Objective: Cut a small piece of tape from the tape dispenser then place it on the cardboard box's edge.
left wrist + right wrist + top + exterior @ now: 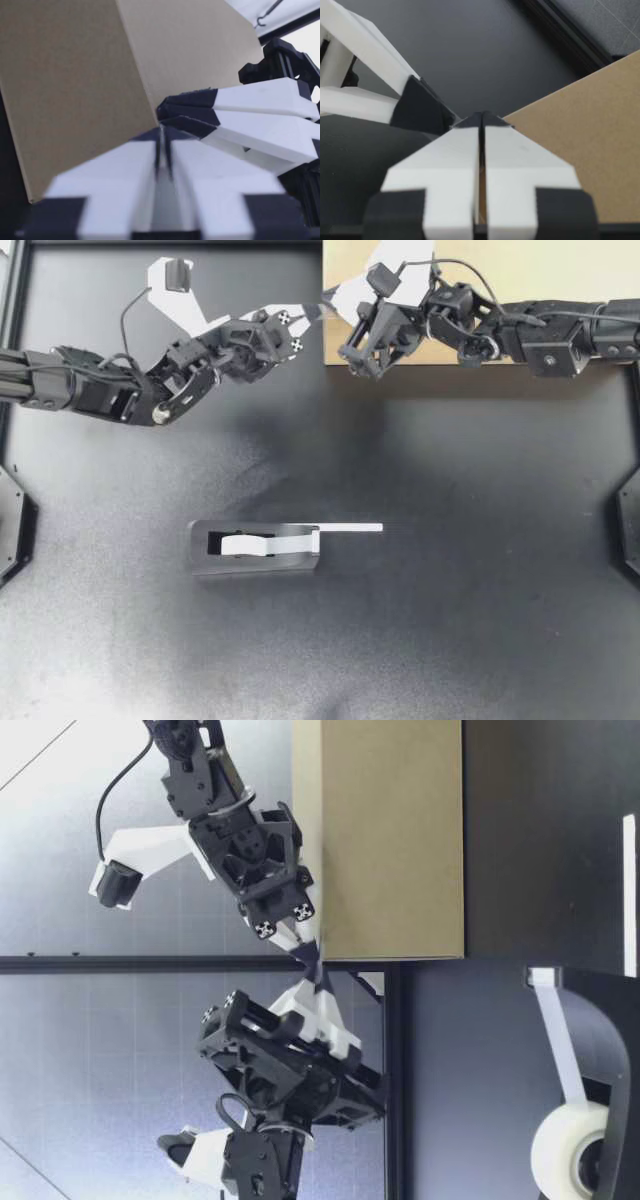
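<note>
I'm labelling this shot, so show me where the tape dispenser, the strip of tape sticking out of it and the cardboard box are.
tape dispenser (255, 562): top view, dark body beside the roll.
strip of tape (350, 528): top view, middle of the free end.
cardboard box (545, 265): top view, bare top face.

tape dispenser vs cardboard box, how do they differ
The tape dispenser is dark, low and central; the cardboard box is tan, taller and at the edge of the table. My left gripper and my right gripper meet at the box's corner, far from the dispenser. Dispenser and box both rest on it.
</note>
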Robot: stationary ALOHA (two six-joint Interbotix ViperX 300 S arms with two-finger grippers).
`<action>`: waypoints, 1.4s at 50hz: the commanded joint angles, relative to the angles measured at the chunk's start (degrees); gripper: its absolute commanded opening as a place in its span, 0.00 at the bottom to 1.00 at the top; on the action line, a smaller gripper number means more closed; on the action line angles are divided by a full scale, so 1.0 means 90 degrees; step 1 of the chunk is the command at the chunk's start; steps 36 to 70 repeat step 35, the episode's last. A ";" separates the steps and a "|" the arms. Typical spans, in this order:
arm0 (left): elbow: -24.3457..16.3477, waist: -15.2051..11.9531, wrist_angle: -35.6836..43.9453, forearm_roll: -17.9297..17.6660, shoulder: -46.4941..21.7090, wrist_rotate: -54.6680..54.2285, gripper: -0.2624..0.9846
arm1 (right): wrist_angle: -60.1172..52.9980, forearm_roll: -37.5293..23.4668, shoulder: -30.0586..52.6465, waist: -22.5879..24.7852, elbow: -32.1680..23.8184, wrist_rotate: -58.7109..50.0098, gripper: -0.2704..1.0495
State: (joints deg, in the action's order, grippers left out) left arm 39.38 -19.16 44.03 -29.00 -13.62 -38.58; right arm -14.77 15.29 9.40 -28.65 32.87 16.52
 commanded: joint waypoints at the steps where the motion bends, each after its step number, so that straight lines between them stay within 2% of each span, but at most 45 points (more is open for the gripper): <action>1: -0.0039 -0.0039 0.0029 0.0000 0.0107 0.0020 0.44 | -0.0010 -0.0010 -0.0078 -0.0068 -0.0127 0.0010 0.11; 3: -0.0039 -0.0039 0.0029 0.0000 0.0107 0.0020 0.52 | 0.0000 -0.0010 -0.0078 -0.0068 -0.0127 0.0010 0.11; 6: -0.0039 -0.0039 0.0029 0.0000 0.0117 0.0020 0.58 | 0.0000 -0.0010 -0.0078 -0.0068 -0.0127 0.0010 0.11; 20: 0.0107 -0.0029 0.0029 0.0000 0.0244 0.0049 0.54 | -0.0029 -0.0010 -0.0342 -0.0068 -0.0137 -0.0010 0.11; 28: 0.0420 0.0059 0.0029 0.0049 0.0518 0.0205 0.54 | 0.0000 -0.0010 -0.0781 -0.0039 -0.0127 -0.0039 0.11; 35: 0.0771 0.0195 0.0029 0.0068 0.0918 0.0674 0.54 | 0.0000 -0.0010 -0.1230 0.0186 -0.0020 -0.0059 0.11; 70: 0.0771 0.0195 0.0029 0.0068 0.0918 0.0674 0.54 | 0.0000 -0.0010 -0.1230 0.0186 -0.0020 -0.0059 0.11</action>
